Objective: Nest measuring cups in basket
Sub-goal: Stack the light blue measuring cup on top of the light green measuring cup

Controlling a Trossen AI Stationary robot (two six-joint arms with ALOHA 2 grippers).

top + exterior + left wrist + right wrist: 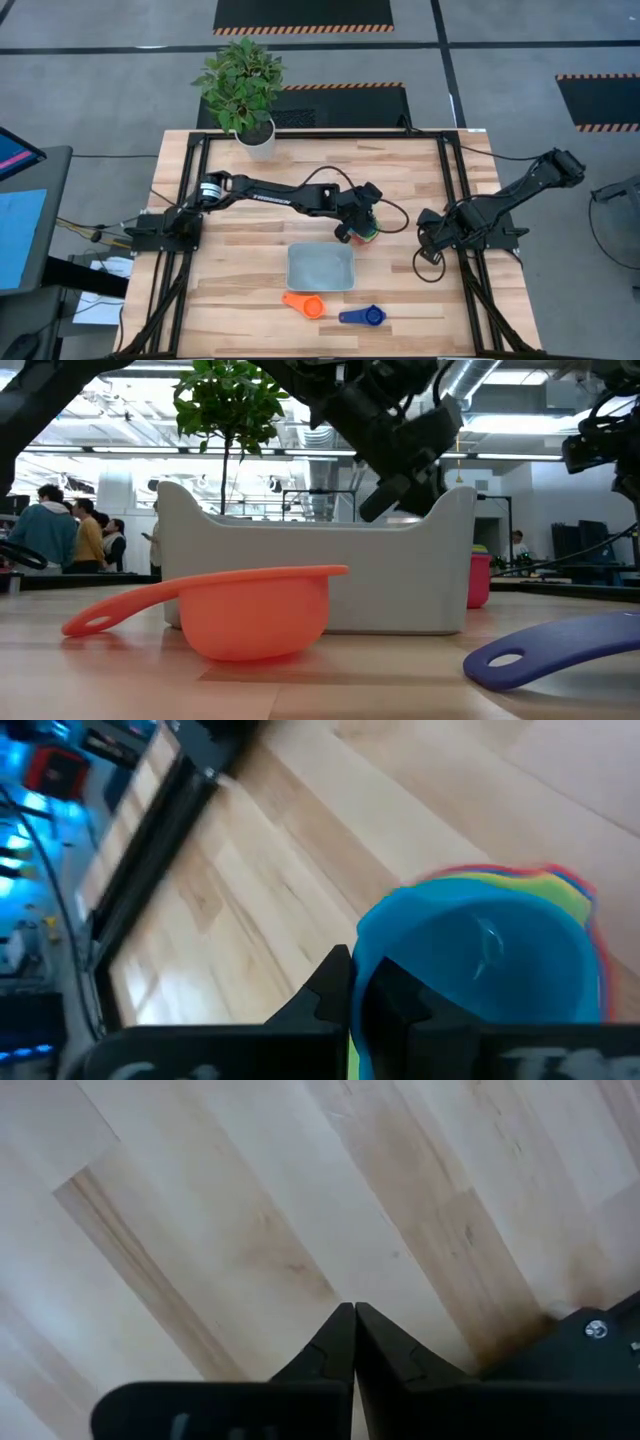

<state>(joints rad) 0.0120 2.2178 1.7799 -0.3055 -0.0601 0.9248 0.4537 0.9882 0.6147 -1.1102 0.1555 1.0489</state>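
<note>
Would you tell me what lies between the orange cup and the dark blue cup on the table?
Nothing: in the high view, only bare table separates the orange cup from the dark blue cup.

This is a robotics lab or workshop in an open industrial hall. The wooden table point(300, 200) stands on a grey concrete floor, with black-and-orange hazard-striped mats point(303, 15) beyond it. Behind the table, the low view shows exposed ceiling ducts point(480, 380), strip lighting and a group of people point(70, 530) standing. A monitor point(15, 155) sits beside the table.
</note>
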